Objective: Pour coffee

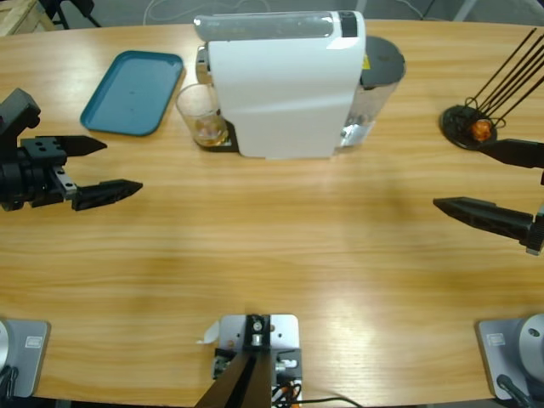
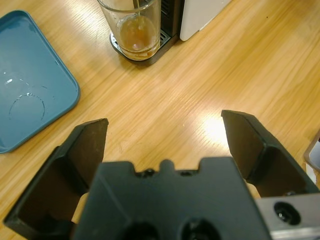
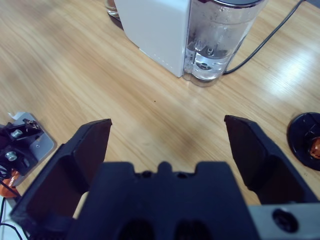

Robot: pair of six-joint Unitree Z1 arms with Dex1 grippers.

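We are looking at the glass tumbler [image 1: 202, 116] standing upright on the drip tray of the white coffee machine [image 1: 285, 85], in the upper left-centre of the high view, with the coffee [image 2: 136, 35] sitting as a shallow reddish-brown layer in its bottom. In the left wrist view the glass is lying straight ahead of the jaws, at the top of the frame and a little left of centre, with bare worktop [image 1: 280, 238] between, and the blue tray [image 1: 133, 92] is lying at the upper left. We are judging the left gripper [image 1: 109, 166], at the left edge of the high view, to be the nearer of the two; the right gripper [image 1: 489, 183] is sitting at the right edge, well apart from the glass, with the machine between them. Both sets of jaws are standing wide apart, holding nothing and touching nothing. The glass's long axis is running vertical, so a level side approach from the left seems to be what is needed.
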